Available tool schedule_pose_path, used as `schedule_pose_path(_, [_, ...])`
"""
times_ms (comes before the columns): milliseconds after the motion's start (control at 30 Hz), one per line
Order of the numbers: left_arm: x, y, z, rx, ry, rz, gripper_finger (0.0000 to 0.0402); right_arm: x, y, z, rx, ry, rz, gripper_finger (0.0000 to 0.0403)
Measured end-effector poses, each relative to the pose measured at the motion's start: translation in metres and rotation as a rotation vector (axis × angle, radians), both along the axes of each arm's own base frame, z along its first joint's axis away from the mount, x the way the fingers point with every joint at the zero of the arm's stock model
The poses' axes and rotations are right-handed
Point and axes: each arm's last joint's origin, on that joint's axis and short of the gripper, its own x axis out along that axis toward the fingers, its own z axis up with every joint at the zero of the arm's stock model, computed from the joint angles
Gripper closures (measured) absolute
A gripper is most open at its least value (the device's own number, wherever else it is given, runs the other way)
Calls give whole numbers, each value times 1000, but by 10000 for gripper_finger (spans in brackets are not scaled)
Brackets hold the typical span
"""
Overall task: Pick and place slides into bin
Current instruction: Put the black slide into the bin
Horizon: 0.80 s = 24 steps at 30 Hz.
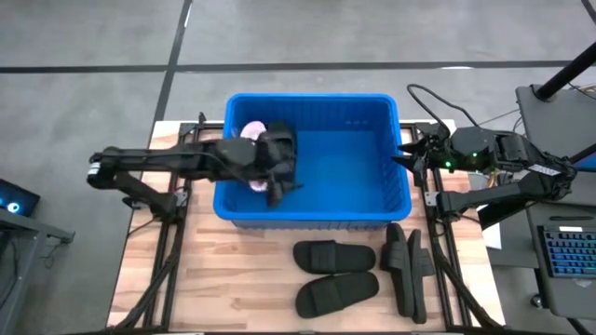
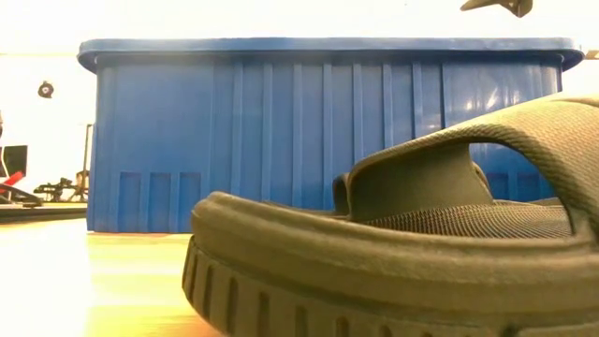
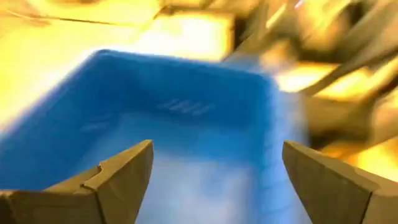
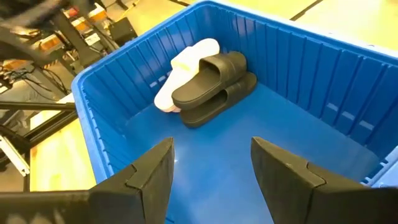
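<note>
Two arms up here. My left gripper (image 1: 279, 172) hangs wide open and empty over the bin's (image 1: 391, 200) left end, above a pink slide (image 4: 180, 68) and two black slides (image 4: 214, 84) inside. Four more black ones (image 1: 335, 255) sit on the table near-right. My right gripper (image 1: 407, 154) gapes by the bin's right rim.

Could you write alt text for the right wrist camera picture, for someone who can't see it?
A large bright blue ribbed plastic bin holds two black foam slides stacked against a pale pink foam slide in its far corner. The right pincer hangs open in the foreground.
</note>
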Motion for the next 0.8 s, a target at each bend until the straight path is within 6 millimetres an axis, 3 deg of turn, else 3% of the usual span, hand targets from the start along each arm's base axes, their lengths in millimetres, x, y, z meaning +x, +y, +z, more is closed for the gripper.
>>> schedule_pose_path(133, [-5, -24, 14, -378, -146, -91, 61, 0, 0, 0, -1, 0, 0, 199])
schedule_pose_path(267, [0, -67, 6, -515, -103, -218, 61, 0, 0, -1, -1, 7, 0, 199])
schedule_pose_path(400, [14, -116, -23, -527, 36, -305, 61, -1, 0, -1, -1, 11, 1, 199])
schedule_pose_path(500, [24, -139, -45, -594, 113, -279, 61, -1, 0, -1, -1, 12, 1, 199])
schedule_pose_path(667, [38, -165, -77, -683, 241, -275, 61, -1, 0, -1, 0, 12, 3, 199])
schedule_pose_path(800, [48, -173, -97, -664, 291, -258, 61, -1, 0, -1, 1, 11, 3, 200])
